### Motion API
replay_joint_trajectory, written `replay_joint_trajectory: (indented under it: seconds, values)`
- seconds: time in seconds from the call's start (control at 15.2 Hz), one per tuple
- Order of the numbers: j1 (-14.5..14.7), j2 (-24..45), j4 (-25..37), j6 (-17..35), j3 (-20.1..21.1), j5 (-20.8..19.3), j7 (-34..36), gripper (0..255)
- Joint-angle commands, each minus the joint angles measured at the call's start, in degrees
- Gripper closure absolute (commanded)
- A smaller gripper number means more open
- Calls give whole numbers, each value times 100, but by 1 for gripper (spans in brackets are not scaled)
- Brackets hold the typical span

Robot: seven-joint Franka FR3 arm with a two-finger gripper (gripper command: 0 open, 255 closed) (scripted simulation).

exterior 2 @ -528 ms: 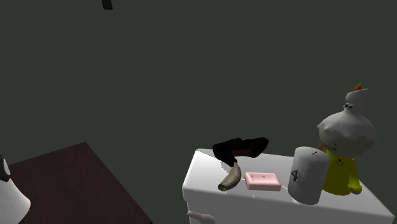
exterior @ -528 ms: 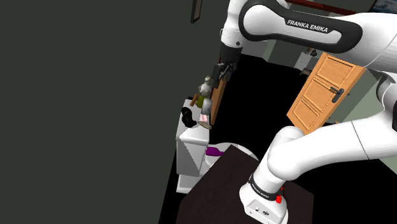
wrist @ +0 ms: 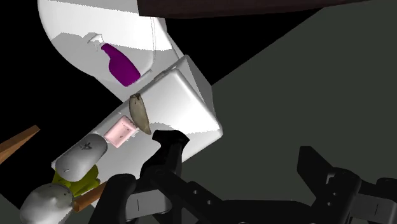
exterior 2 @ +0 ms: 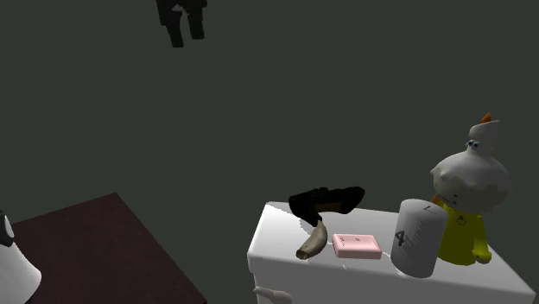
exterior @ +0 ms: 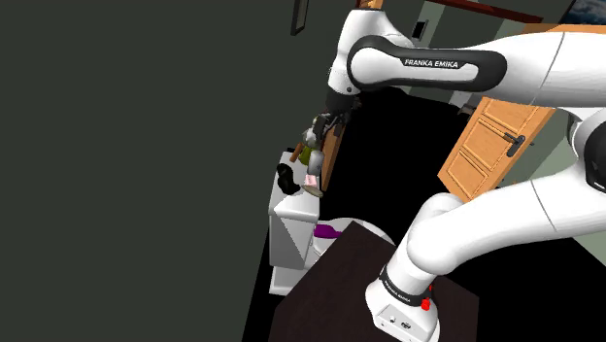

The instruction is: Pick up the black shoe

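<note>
While well apart from black shoe (exterior 2: 326,200), fingers (wrist: 168,149) gape wide, empty.

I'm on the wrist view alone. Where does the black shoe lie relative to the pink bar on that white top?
Observer: In the second exterior view, the black shoe lies at the end of the white top on that view's left, just behind the brown curved object that lies next to the pink bar.
Operator: How does the claw stand relative to it?
Observer: The claw hangs open well above the shoe, near that view's top edge and further to its left.
Operator: Anything tall to avoid?
Observer: A grey-headed figure in yellow stands upright at the opposite end, the tallest thing there, beside a grey cylinder.
</note>
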Motion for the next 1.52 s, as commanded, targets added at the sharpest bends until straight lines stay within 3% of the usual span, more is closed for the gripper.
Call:
replay_joint_trajectory:
  seconds: [0.0, 0.46, 0.86, 1.12, 1.45]
  values:
    - [-47, 192, -145, 435, -125, 1, -14, 0]
    - [-177, 1180, -488, 2031, -621, 87, -192, 0]
    - [-152, 2335, -434, 3328, -1069, 471, -543, 0]
    - [-67, 3221, -213, 4078, -1347, 1068, -1005, 0]
    - [-79, 4413, 295, 4762, -1461, 2342, -1952, 0]
